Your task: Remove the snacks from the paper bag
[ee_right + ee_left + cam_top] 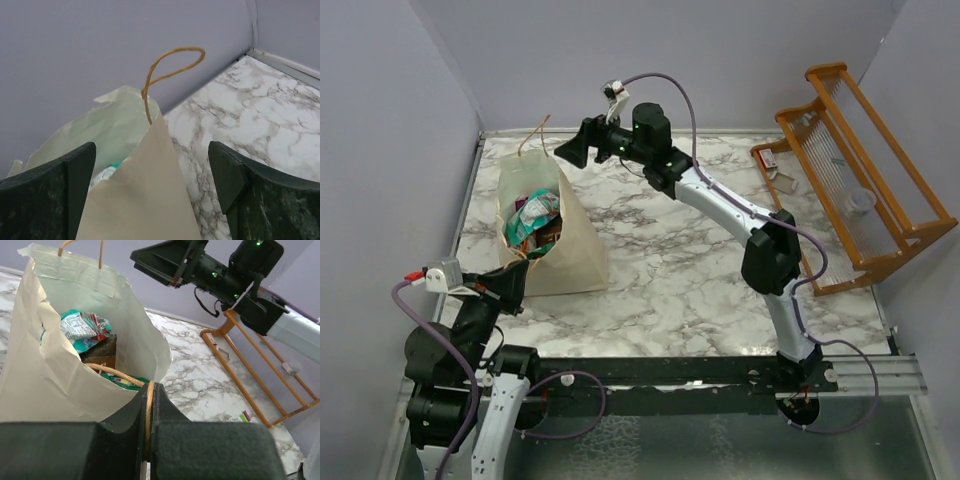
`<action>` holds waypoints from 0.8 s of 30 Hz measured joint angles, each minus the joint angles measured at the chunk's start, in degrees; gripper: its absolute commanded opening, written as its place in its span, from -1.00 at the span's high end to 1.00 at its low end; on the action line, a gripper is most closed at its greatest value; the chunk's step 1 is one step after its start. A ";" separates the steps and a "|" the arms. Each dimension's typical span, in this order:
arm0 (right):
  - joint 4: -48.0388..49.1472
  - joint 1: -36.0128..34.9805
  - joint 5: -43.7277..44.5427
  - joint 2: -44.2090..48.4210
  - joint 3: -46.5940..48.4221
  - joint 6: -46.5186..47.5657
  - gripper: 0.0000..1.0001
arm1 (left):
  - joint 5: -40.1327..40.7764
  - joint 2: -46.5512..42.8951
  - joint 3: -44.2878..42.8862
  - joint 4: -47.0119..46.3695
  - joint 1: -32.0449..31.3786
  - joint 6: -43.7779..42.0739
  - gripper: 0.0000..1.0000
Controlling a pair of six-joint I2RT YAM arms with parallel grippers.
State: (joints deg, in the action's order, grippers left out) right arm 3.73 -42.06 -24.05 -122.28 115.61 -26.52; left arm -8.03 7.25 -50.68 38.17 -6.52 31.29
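The beige paper bag (568, 245) stands upright on the left of the marble table, its mouth open. Snack packets (533, 222) fill it: a green-and-red packet (80, 327) on top, a brown one (100, 354) and a green one (122, 381) below. My left gripper (516, 277) is shut on the bag's near cord handle (147, 410) at the front rim. My right gripper (572, 150) is open and empty, hovering just above the bag's far corner (150, 180), with the far cord handle (167, 70) standing up beyond it. The bag's lower contents are hidden.
A wooden rack (860, 175) stands at the right edge, with a small packet (767, 158) beside it and a clear cup (860, 202) inside. Green and pink marker pens (244, 416) lie on the table near the rack. Grey walls close the left and back.
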 measured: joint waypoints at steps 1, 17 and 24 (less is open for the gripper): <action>0.72 -0.15 0.00 -1.77 1.92 -0.81 -0.84 | 0.15 -0.09 0.00 0.20 0.00 0.09 1.00; 11.91 -3.69 2.91 -23.34 26.62 -4.70 -0.43 | 1.29 -0.17 0.02 1.33 0.00 1.77 1.00; 17.49 -4.42 3.82 -26.58 29.86 -3.67 0.37 | 1.51 0.00 -0.31 2.12 0.00 1.77 1.00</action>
State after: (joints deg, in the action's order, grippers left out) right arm 21.21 -46.48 -20.23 -148.86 145.47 -30.20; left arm -6.52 7.25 -50.98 40.29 -6.52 33.06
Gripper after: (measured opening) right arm 0.490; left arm 0.019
